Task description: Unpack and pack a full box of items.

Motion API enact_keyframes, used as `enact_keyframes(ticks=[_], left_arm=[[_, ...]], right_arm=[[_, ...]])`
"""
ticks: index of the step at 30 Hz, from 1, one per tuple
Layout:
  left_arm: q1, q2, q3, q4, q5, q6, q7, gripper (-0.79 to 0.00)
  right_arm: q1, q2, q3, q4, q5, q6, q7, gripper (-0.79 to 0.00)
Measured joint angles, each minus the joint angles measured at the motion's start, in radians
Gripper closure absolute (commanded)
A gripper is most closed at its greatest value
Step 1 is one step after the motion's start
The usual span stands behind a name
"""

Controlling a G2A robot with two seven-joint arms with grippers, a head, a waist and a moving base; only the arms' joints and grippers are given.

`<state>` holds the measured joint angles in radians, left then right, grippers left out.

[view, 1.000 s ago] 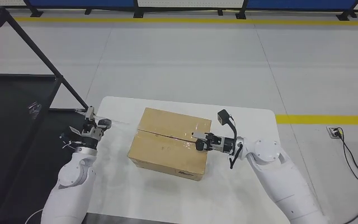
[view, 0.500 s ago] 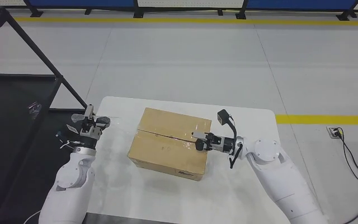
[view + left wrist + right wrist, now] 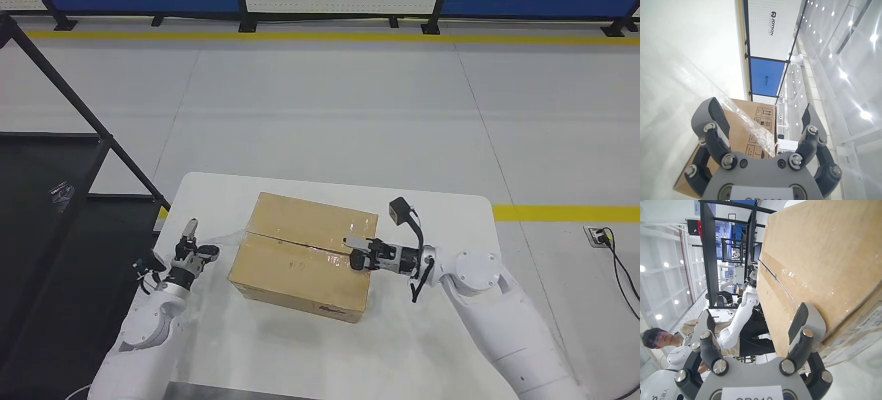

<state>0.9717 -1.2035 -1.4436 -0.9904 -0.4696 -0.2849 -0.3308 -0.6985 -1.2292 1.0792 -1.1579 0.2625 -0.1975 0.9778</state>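
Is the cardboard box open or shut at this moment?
Shut. The cardboard box has its top flaps lying flat, meeting at the centre seam; a clear tape strip trails off one end.

Your top camera looked down on the counter (image 3: pixel 450 215); both wrist cameras, close in, apparently faced the box (image 3: pixel 305 255) from opposite ends.

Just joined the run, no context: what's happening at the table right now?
Two-armed robot at a closed cardboard box on the white table. The left end effector is open beside the box's end, with a strip of clear tape trailing from the box past one finger. The right end effector is open too, one finger resting on the box top near the seam. Nothing is unpacked yet.
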Motion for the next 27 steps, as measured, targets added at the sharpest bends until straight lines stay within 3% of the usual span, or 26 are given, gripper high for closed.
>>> enact_keyframes(ticks=[8,16,27], left_arm=[[-0.016,-0.006,0.016,0.024,-0.012,0.020,-0.061,-0.785],[-0.101,-0.016,0.035,0.111,-0.044,0.085,-0.103,-0.785],[-0.214,-0.031,0.031,0.258,-0.117,0.028,-0.137,-0.785]], right_arm=[[0.004,-0.001,-0.004,0.000,-0.003,0.002,-0.001,-0.785],[0.001,0.000,-0.004,-0.013,-0.009,0.009,-0.005,-0.785],[-0.016,0.006,0.009,-0.042,-0.021,0.021,-0.012,-0.785]])
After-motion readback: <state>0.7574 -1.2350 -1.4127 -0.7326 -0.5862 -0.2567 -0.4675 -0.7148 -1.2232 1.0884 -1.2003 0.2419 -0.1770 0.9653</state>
